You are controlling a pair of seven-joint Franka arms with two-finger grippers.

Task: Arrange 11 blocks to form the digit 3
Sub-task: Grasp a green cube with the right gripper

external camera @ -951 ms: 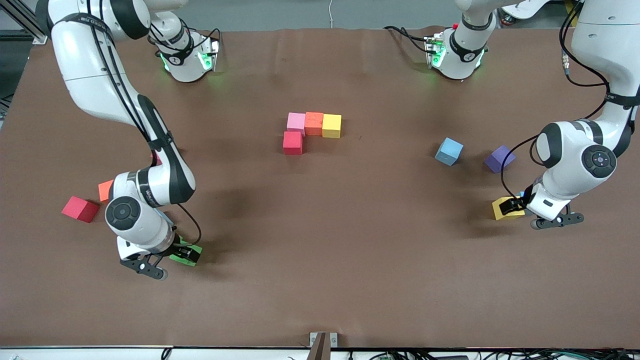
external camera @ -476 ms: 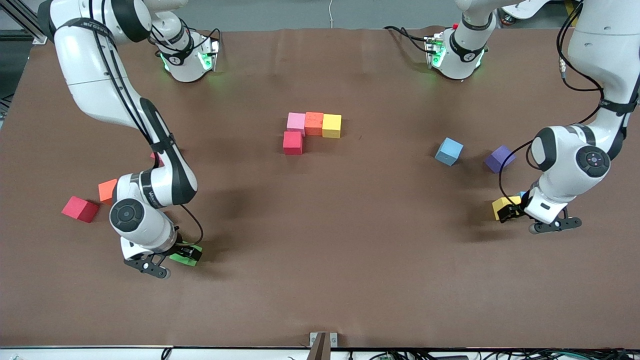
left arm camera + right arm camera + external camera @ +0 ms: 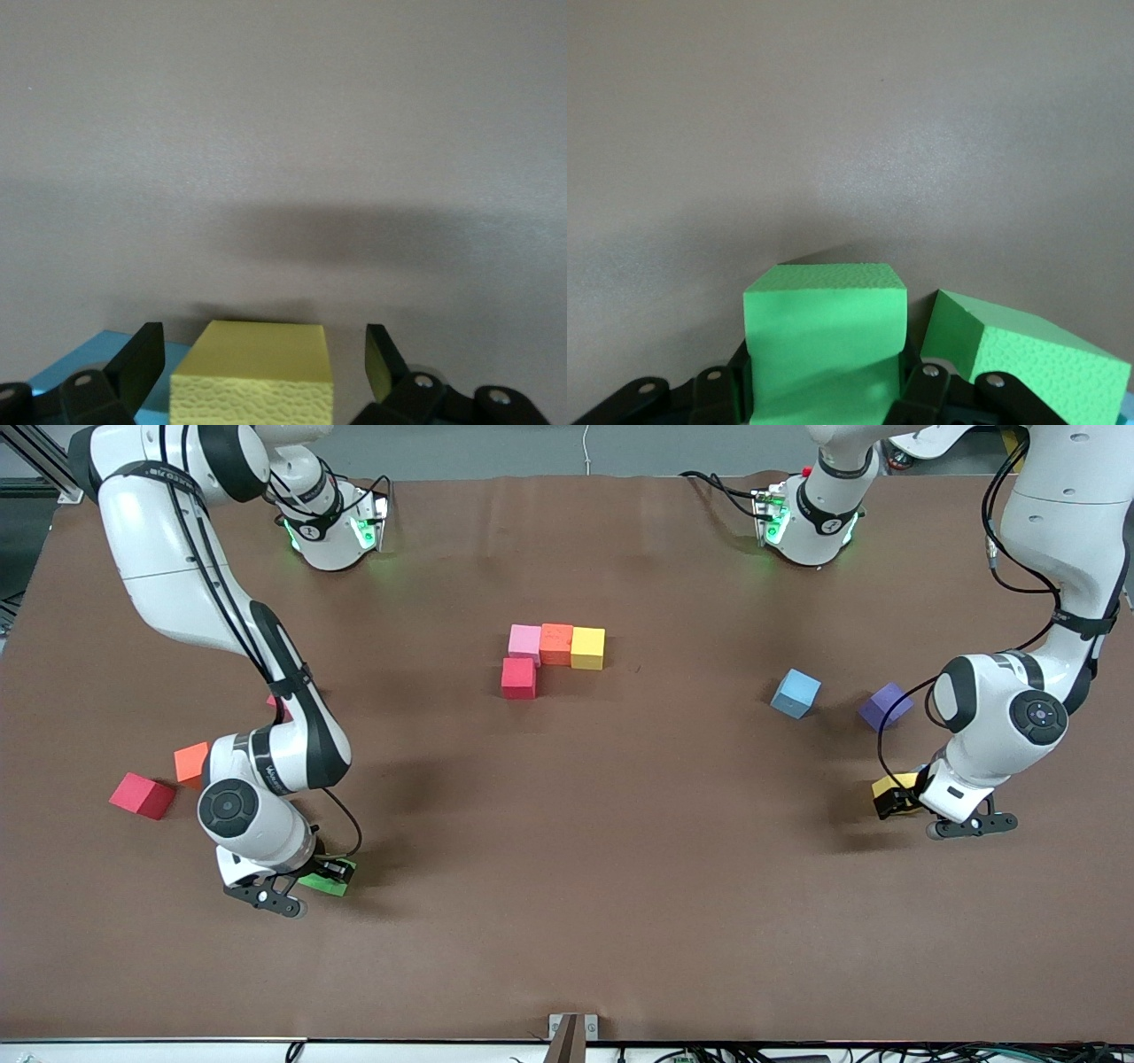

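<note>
right gripper (image 3: 824, 398) is clamped on a green cube (image 3: 826, 332), left gripper (image 3: 257, 359) straddles a yellow cube (image 3: 257, 376) with its jaws apart, and lifting the green one might drag its green neighbor (image 3: 1023, 359) along since they look to be only a finger's width apart.

No text can be read with certainty in these pictures. The right arm (image 3: 297, 735) has a small dark marking on its white forearm, but the letters are too small to tell. The foam cubes carry no writing.

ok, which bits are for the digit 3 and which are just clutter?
Job: pink foam cube, orange foam cube, yellow foam cube, red foam cube, placed; green foam cube in right end effector; second yellow cube inside open left end effector; loose blue cube, purple cube.
Lying about: grey metal bracket; black cables.
</note>
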